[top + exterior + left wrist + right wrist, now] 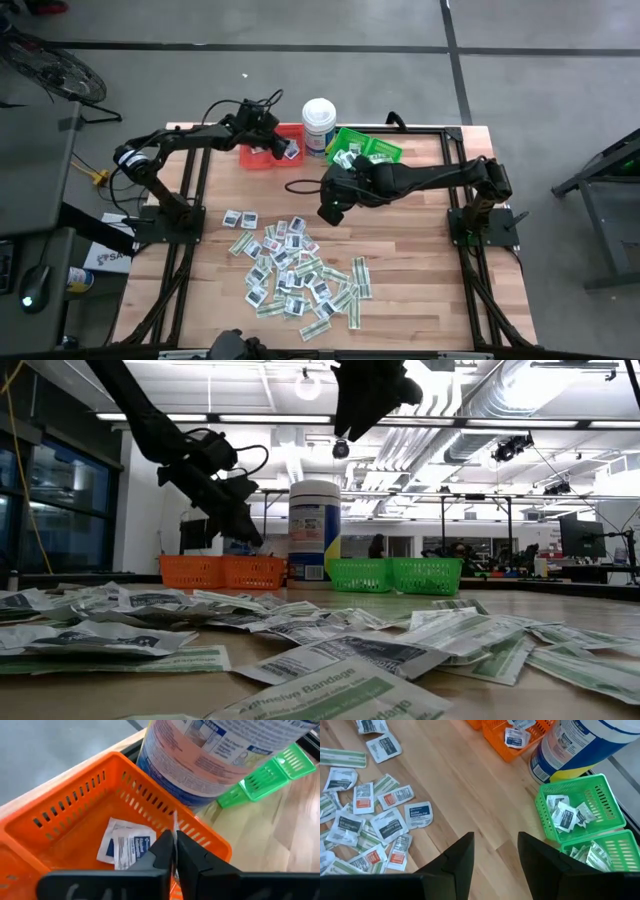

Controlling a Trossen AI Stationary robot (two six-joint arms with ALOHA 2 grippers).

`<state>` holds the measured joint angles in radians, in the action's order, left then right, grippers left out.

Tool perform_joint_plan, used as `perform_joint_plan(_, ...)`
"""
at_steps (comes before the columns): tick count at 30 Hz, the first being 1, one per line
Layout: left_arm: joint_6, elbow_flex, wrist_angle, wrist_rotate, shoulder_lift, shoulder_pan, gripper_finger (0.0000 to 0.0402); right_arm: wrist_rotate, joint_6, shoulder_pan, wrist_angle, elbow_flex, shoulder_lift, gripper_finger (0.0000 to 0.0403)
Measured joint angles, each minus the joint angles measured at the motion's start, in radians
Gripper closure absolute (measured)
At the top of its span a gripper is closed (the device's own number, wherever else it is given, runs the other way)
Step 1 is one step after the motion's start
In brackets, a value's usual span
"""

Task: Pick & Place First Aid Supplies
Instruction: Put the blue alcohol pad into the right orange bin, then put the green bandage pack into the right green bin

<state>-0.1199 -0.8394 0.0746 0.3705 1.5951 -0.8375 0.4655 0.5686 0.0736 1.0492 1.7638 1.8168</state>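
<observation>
While most first aid packets (295,272) lie scattered on the wooden surface (400,240), two square white packets rest in the orange bin (65,815). Above it hangs the left gripper (174,851), fingers nearly together, empty. The right gripper (495,851) hovers over bare wood near the green bin (580,815), parted and empty.

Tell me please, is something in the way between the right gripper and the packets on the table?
Nothing visible is. The right gripper hangs open above bare wood, and the scattered packets lie uncovered beside it. The white tub and green bin stand on its other side.
</observation>
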Motion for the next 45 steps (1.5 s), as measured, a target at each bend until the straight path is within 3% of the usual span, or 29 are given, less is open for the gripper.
perform_joint_plan(10,0.019,0.0,-0.006,0.106,-0.005,0.0,0.0256,-0.033,-0.019,0.0,0.068,0.0,-0.02,0.0258)
perform_joint_plan(17,0.063,0.001,-0.027,0.09,-0.126,0.026,0.0239,-0.045,-0.002,0.031,0.222,-0.01,-0.061,0.0258)
perform_joint_plan(22,0.12,0.0,-0.07,0.051,-0.255,0.089,0.0239,-0.115,0.054,0.061,0.144,-0.172,-0.133,0.0258)
perform_joint_plan(28,0.174,0.001,-0.168,0.003,-0.4,0.234,0.0239,-0.218,0.085,0.113,-0.157,-0.503,-0.284,0.0258)
perform_joint_plan(32,0.196,0.001,-0.221,-0.075,-0.506,0.367,0.0239,-0.345,-0.02,0.138,-0.296,-0.679,-0.367,0.0258)
perform_joint_plan(38,0.204,0.001,-0.34,-0.308,-0.653,0.592,0.0239,-0.57,-0.161,0.131,-0.445,-0.867,-0.398,0.0258)
perform_joint_plan(45,0.168,0.095,-0.348,-0.527,-0.81,0.836,0.0239,-0.63,-0.211,0.128,-0.646,-0.926,-0.33,0.0258)
